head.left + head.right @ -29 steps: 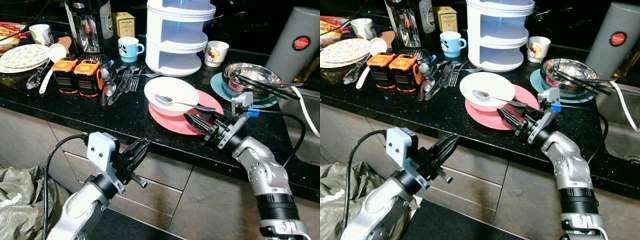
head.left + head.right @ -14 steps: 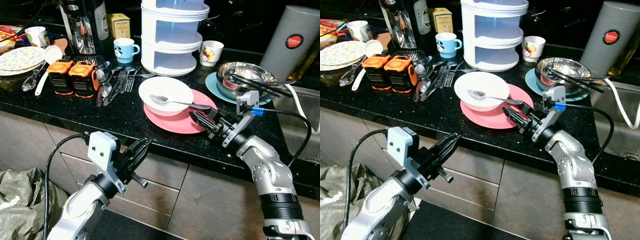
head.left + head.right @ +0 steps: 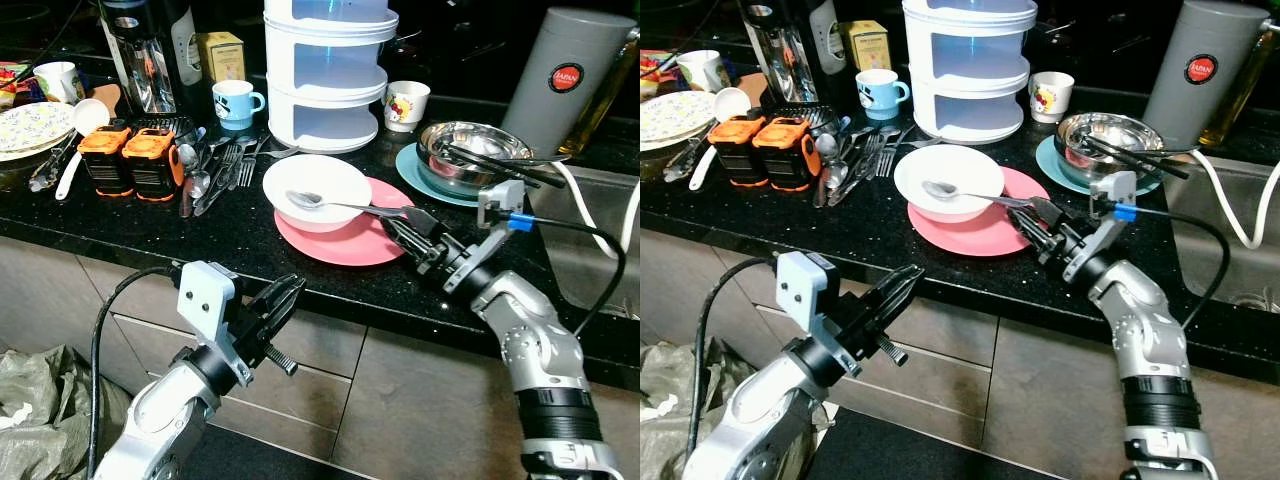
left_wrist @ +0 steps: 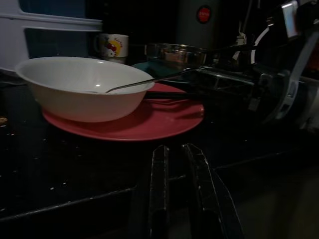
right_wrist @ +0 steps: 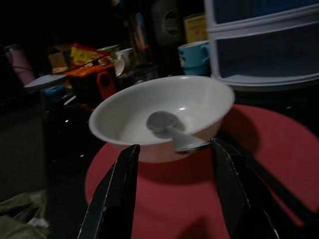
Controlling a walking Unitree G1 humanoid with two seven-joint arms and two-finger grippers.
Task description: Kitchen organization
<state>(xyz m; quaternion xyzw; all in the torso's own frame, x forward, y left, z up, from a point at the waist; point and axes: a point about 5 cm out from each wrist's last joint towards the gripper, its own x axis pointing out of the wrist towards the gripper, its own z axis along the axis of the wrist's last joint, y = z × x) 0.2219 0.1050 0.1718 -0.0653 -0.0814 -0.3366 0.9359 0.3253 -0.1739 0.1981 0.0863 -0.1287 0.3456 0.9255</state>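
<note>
A white bowl sits on a pink plate near the front edge of the black counter. A metal spoon lies in the bowl, its handle sticking out toward my right arm. My right gripper is open over the plate's right side, one finger on each side of the spoon handle; whether they touch it is unclear. My left gripper is shut and empty, just off the counter's front edge at about counter height, pointing at the plate.
Behind the bowl stands a white tiered container. A steel bowl with utensils sits on a teal plate to the right, beside a grey canister. Loose cutlery, orange battery packs and mugs lie left.
The camera has shifted. My right gripper has moved right, toward the plate's right side, until its fingers straddle the spoon handle. The left arm holds its place.
</note>
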